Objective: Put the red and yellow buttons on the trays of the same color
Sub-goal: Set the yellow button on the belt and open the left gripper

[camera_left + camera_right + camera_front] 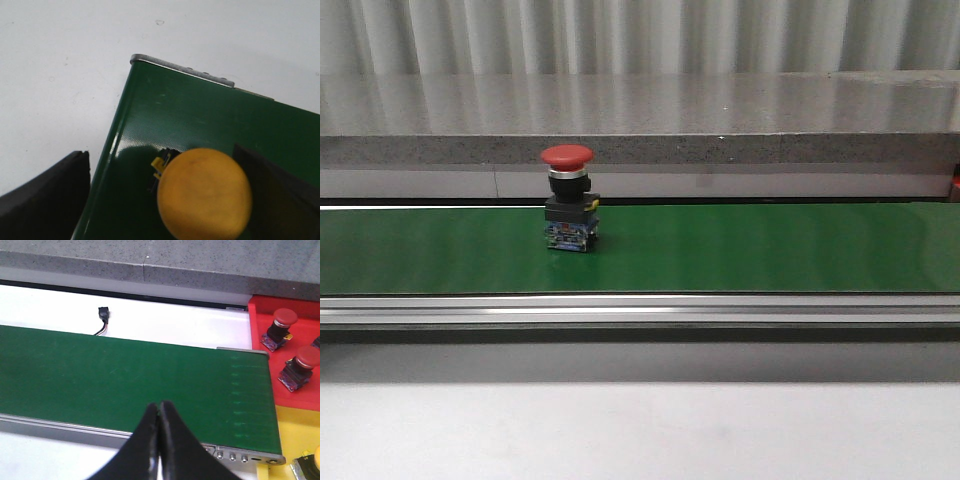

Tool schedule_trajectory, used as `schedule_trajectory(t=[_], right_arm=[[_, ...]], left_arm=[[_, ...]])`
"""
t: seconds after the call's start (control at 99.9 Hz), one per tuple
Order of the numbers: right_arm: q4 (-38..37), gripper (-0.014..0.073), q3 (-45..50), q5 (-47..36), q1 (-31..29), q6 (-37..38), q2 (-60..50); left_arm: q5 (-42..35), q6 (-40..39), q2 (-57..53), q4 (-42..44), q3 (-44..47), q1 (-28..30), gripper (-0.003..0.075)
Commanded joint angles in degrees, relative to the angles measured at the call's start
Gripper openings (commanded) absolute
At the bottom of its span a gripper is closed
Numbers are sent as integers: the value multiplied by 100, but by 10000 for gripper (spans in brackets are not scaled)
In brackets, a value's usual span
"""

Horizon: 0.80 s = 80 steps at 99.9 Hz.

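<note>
A red button [567,200] with a mushroom cap stands upright on the green belt [770,245], left of centre; neither gripper shows in the front view. In the left wrist view a yellow button [205,192] stands on the belt [200,115] near its end. My left gripper [160,165] is open around it, one finger [285,195] close beside the cap and the other well clear. My right gripper [160,406] is shut and empty above the belt's near rail. Past the belt's end lie the red tray [257,325], holding two red buttons [284,320] [305,360], and the yellow tray [295,435].
A metal rail [640,310] runs along the belt's front edge, with white table [640,430] before it. A grey stone ledge [640,150] runs behind the belt. A small black connector with wires [103,314] lies on the white surface. Another button [311,462] sits at the yellow tray's corner.
</note>
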Motion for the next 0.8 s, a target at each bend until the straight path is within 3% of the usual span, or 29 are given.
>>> schedule_trajectory(t=[0.0,0.36,0.791], right_arm=[[74,-67,-153,-334,1,-41,0],[74,-67,-153,-334,1,-41,0],[74,-67,-153,-334,1,-41,0]], left_arm=[[-187,68,-230,0,-150,-154,589],[-482,68,-960,317,-150,-740,589],[-568,157,-2765,383,258,-1272,589]])
